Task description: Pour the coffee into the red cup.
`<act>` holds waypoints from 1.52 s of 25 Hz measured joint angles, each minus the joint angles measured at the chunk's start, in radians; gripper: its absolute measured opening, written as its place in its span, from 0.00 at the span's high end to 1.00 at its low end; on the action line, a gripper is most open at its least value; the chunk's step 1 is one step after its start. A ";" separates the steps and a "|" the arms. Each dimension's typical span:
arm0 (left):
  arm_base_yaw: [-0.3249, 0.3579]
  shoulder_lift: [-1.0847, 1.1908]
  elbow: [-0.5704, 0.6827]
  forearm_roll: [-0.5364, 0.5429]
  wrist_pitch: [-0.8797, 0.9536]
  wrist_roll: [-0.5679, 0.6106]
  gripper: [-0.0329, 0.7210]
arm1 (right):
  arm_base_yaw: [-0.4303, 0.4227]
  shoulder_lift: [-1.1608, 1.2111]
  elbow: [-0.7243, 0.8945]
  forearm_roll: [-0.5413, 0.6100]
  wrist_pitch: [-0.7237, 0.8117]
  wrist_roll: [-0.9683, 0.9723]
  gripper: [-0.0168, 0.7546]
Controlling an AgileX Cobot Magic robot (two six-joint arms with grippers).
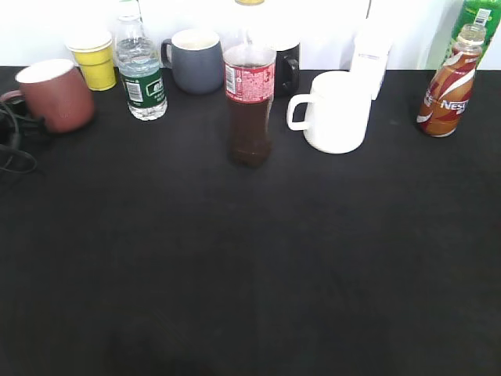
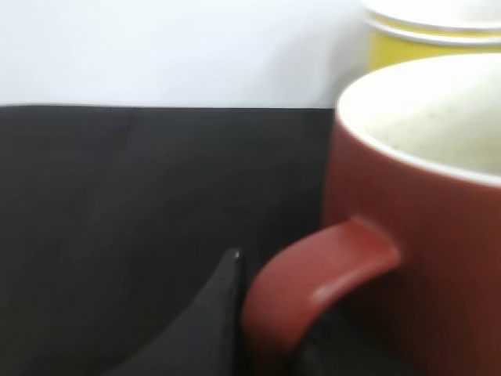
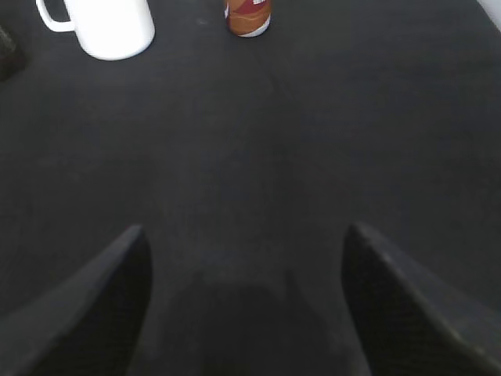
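Matte black tabletop (image 1: pixel 250 258); glossy red cup (image 1: pixel 55 94), possibly ceramic.

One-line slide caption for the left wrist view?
Left gripper fingertip beside the red cup's handle, yellow cup behind.

Right pincer (image 3: pixel 244 301), fingers spread wide: bare black table (image 3: pixel 313 157) between and ahead of them, unobstructed up to a white mug (image 3: pixel 109 27) far ahead to the left and a brown coffee bottle (image 3: pixel 249 17) far ahead near centre, with a gap between the two. Left pincer: one dark fingertip (image 2: pixel 223 294) just beside the handle of the red cup (image 2: pixel 423 235), which blocks the right; yellow cup (image 2: pixel 430 31) close behind it. Open table to the left and ahead, up to the white wall.
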 joint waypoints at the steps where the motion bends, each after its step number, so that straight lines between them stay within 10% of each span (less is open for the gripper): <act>1: 0.000 0.000 0.000 0.009 -0.001 0.000 0.85 | 0.000 0.000 0.000 0.000 0.000 0.000 0.21; 10: 0.000 -0.116 0.008 0.046 0.049 0.004 0.87 | 0.000 0.000 0.000 0.000 0.000 0.000 0.21; 18: 0.000 -0.439 0.334 0.048 -0.018 0.004 0.88 | 0.000 0.000 0.000 0.000 0.000 0.000 0.21; 24: -0.001 -0.665 0.501 0.311 -0.054 -0.088 0.88 | 0.000 0.000 -0.007 0.004 -0.013 0.000 0.21; 38: -0.168 -0.691 0.528 0.496 -0.121 -0.156 0.88 | 0.000 0.638 -0.031 0.016 -0.787 0.000 0.21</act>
